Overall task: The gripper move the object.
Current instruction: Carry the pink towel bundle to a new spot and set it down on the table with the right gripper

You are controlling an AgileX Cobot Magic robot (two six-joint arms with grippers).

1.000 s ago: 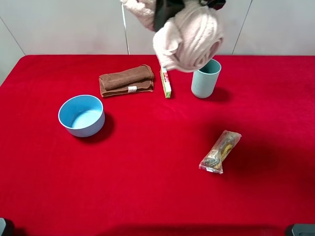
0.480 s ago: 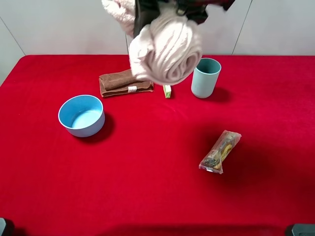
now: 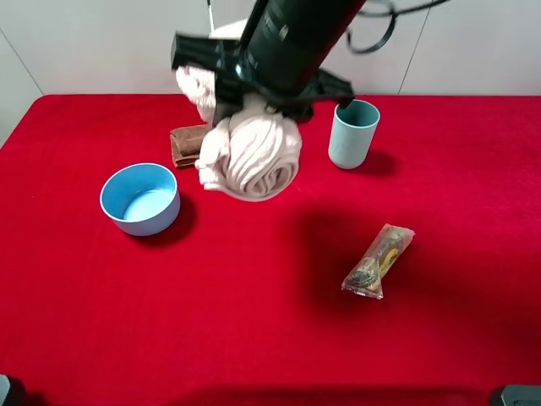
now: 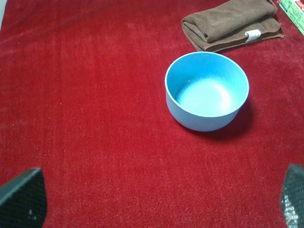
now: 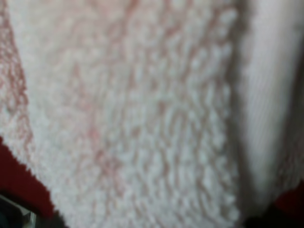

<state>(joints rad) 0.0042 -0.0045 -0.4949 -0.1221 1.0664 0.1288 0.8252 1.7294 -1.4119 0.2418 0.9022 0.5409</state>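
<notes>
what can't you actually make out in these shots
Right tool: hidden in the high view by the arm and the pink cloth; the right wrist view shows only blurred cloth.
Brown towel: mostly behind the cloth in the high view.
Green box: cut off by the left wrist view's edge.
Packet: print too small to read.

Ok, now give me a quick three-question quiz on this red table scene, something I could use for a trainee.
1. True or false: the light blue round bowl is empty.
2. In the high view, what does the pink fluffy rolled towel partly hide? A) a brown folded cloth B) a yellow sponge C) a metal spoon
3. Short answer: in the high view, which upright container stands just right of that towel?

Key: 1 true; 2 A; 3 the teal plastic cup.
</notes>
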